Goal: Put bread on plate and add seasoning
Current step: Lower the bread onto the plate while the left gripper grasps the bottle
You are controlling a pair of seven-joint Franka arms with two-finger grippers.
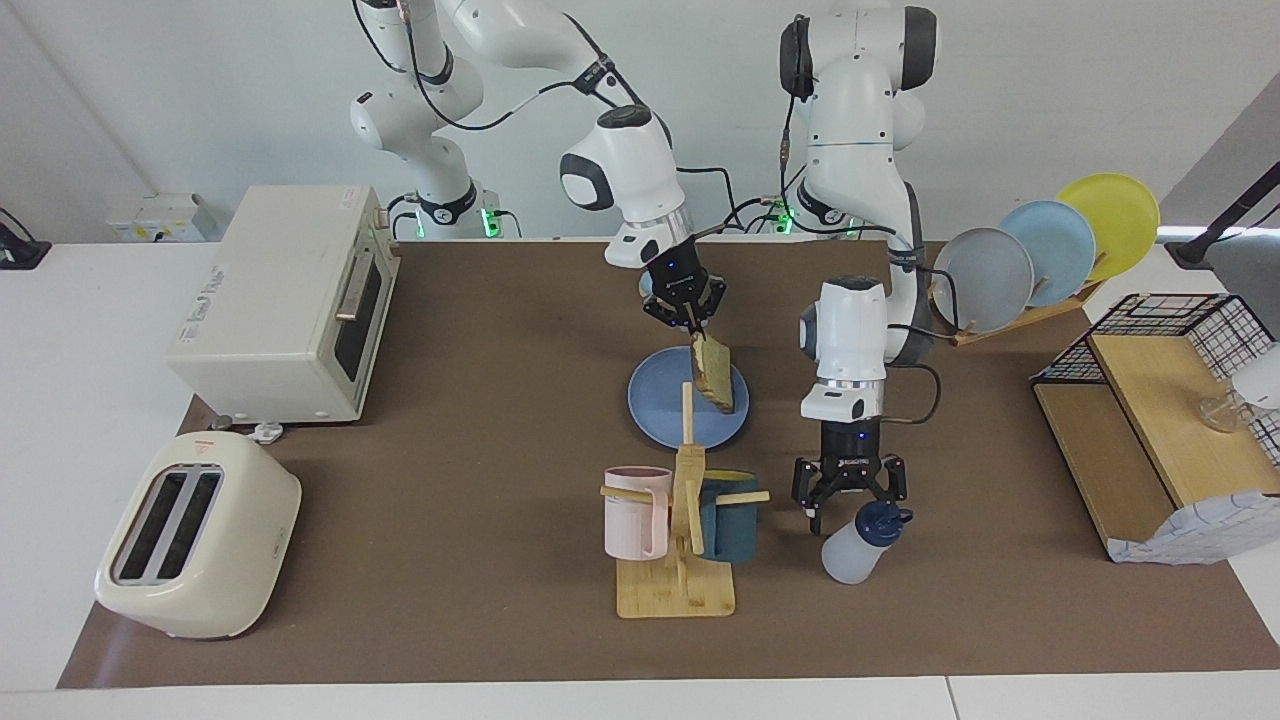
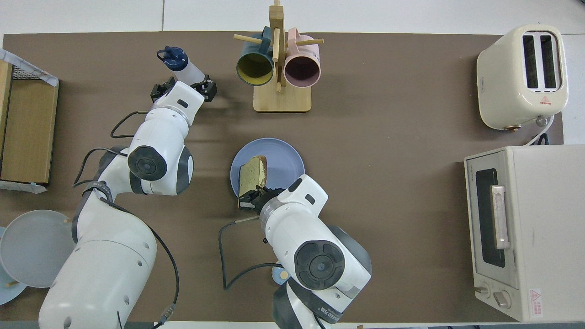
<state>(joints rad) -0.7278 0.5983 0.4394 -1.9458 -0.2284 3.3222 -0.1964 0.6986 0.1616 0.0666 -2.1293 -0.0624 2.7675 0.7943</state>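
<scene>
The bread (image 1: 712,372) is a tan slice with a brown crust, hanging on edge from my right gripper (image 1: 688,318), which is shut on its top corner. It hangs tilted over the blue plate (image 1: 655,405), its low edge close to the plate; I cannot tell if they touch. In the overhead view the bread (image 2: 252,172) covers part of the plate (image 2: 285,157) below the right gripper (image 2: 249,199). The seasoning (image 1: 858,545), a whitish bottle with a navy cap, stands beside the mug tree. My left gripper (image 1: 852,505) is open just by its body, lower than its cap, and overlaps the seasoning (image 2: 181,65) in the overhead view.
A wooden mug tree (image 1: 680,560) holds a pink mug (image 1: 634,512) and a teal mug (image 1: 730,520), farther from the robots than the plate. A toaster (image 1: 195,535) and a toaster oven (image 1: 285,300) are at the right arm's end. A plate rack (image 1: 1045,250) and a wire shelf (image 1: 1160,420) are at the left arm's end.
</scene>
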